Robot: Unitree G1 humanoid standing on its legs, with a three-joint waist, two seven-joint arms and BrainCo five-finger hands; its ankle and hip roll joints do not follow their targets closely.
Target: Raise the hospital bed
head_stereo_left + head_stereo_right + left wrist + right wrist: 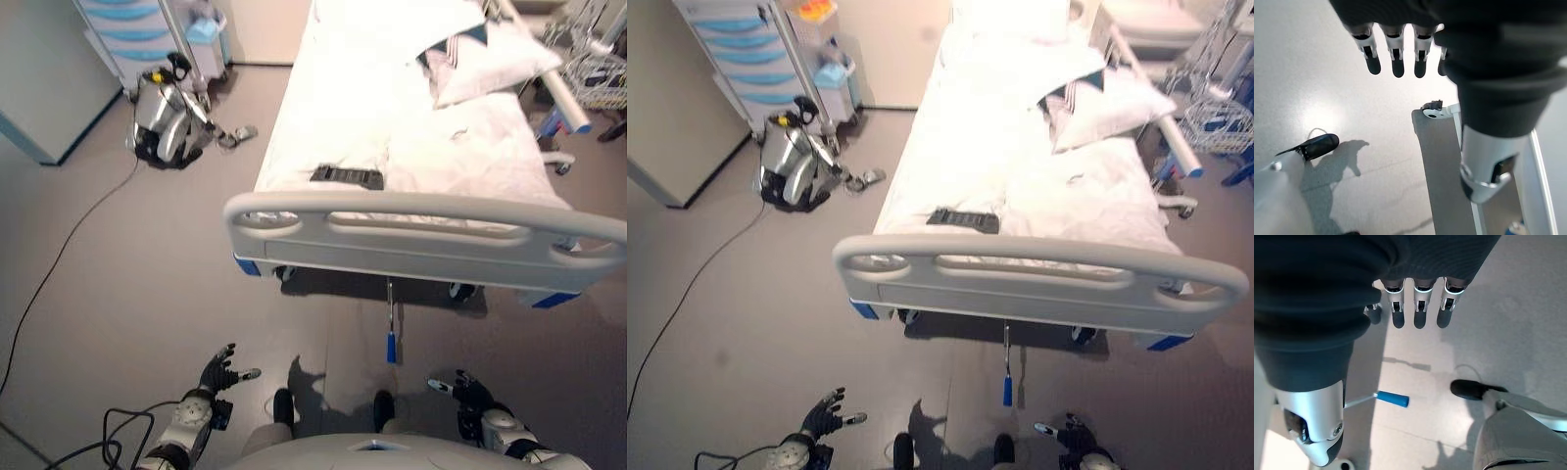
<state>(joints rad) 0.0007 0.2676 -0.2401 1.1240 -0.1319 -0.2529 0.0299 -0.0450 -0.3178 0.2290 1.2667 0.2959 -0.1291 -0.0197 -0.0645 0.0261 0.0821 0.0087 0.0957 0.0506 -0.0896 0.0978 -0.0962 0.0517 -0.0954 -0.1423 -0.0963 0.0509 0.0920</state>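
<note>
The hospital bed (pixel 421 230) stands ahead with its grey footboard facing me and white bedding on top. Below the footboard a metal crank with a blue handle (pixel 391 347) hangs down toward the floor; the blue handle (pixel 1393 398) also lies past my right hand's fingers. My left hand (pixel 219 373) hovers low over the floor at the lower left, open and holding nothing. My right hand (pixel 458 391) is at the lower right, open and holding nothing, a short way right of and nearer than the blue handle.
A black remote (pixel 347 177) lies on the mattress near the foot. A pillow (pixel 490 64) rests at the bed's far right. A silver humanoid robot (pixel 167 122) sits on the floor at the left by a blue-drawered cabinet (pixel 127 29). A wire cart (pixel 598 73) stands at far right.
</note>
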